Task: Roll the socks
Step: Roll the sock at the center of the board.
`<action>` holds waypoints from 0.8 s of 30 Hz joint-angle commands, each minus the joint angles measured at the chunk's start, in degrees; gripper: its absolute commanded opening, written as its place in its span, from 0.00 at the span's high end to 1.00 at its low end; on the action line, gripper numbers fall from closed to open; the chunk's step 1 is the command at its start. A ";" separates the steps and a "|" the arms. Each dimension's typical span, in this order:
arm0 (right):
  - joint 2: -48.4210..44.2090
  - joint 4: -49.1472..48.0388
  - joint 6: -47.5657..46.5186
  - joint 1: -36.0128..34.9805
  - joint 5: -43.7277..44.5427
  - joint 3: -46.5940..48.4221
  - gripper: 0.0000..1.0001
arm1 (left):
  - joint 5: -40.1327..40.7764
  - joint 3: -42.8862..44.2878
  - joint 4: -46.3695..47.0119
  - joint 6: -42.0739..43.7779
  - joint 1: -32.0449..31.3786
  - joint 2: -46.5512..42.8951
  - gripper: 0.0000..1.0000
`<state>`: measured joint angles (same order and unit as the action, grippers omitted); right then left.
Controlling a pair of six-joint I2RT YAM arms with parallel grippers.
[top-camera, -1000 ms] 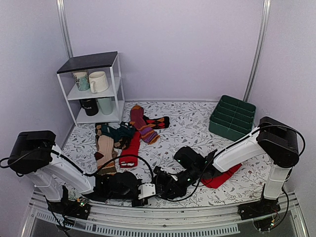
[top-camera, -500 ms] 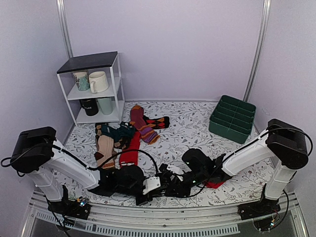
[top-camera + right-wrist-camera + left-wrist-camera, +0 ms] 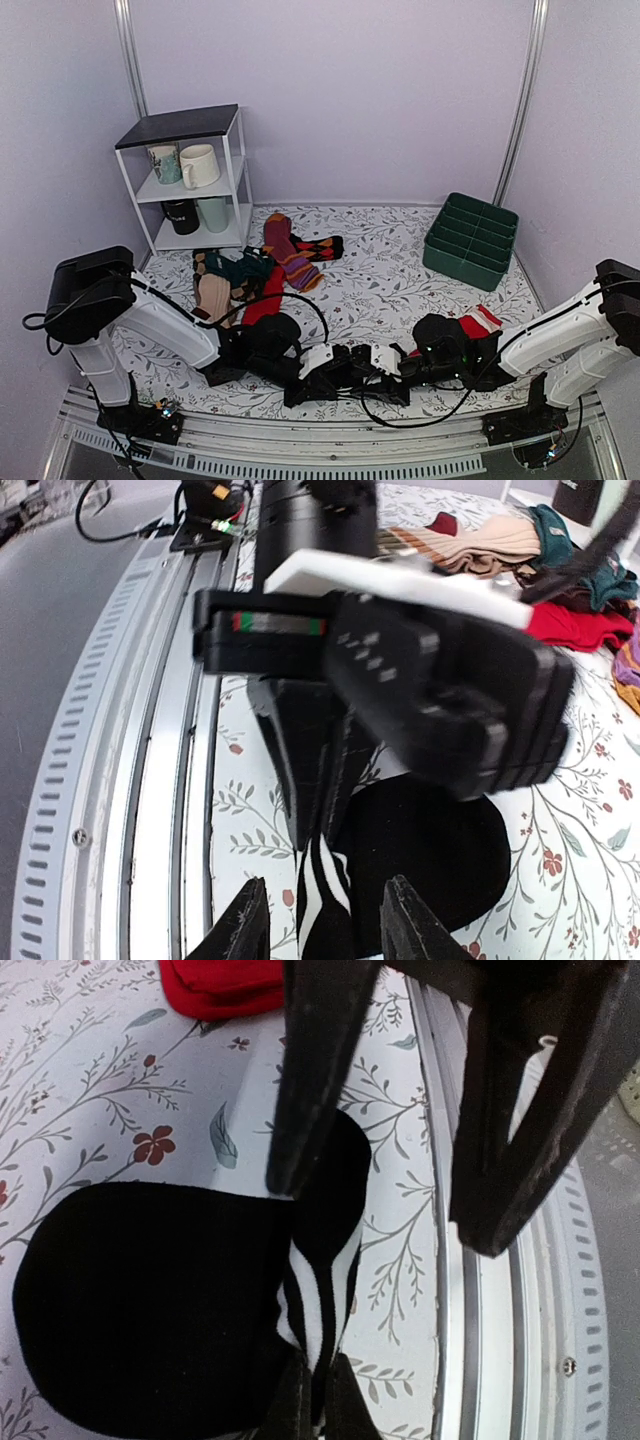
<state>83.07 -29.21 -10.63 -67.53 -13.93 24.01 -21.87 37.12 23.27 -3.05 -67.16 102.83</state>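
Observation:
The black socks (image 3: 150, 1300) lie bunched on the floral table near its front rail, their white-striped cuff (image 3: 318, 1300) sticking out. My left gripper (image 3: 312, 1375) is shut on that cuff. My right gripper (image 3: 325, 883) faces it head-on and stands open, its fingers (image 3: 245, 925) on either side of the same cuff without touching it. In the top view the left gripper (image 3: 335, 370) and the right gripper (image 3: 378, 362) meet nose to nose at the near middle, and the socks are hidden beneath them.
A red sock (image 3: 470, 325) lies by the right arm. A pile of mixed socks (image 3: 240, 275) sits at the left middle. A white shelf (image 3: 190, 180) with mugs stands back left, a green bin (image 3: 470, 240) back right. The metal front rail (image 3: 490, 1340) runs close by.
Both grippers have shifted right along the front edge. The right gripper's jaws have parted from the cuff, while the left gripper stays shut on it.

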 commanded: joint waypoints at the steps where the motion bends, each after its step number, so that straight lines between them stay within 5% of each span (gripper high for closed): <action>1: 0.75 3.41 -6.79 -2.61 1.35 1.23 0.61 | -1.73 -1.75 -12.58 -0.99 0.63 4.31 1.00; 16: 9.28 5.95 -7.50 -4.29 9.76 4.67 0.63 | -1.78 -1.41 -12.90 -0.98 0.62 4.84 1.00; 24: 12.11 9.05 -3.64 -4.30 7.69 6.15 0.88 | -0.73 -1.44 -12.81 -0.78 0.70 4.64 1.00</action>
<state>92.49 -23.05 -17.23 -71.59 -6.00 28.73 -24.84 37.89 22.74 -3.29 -66.19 103.63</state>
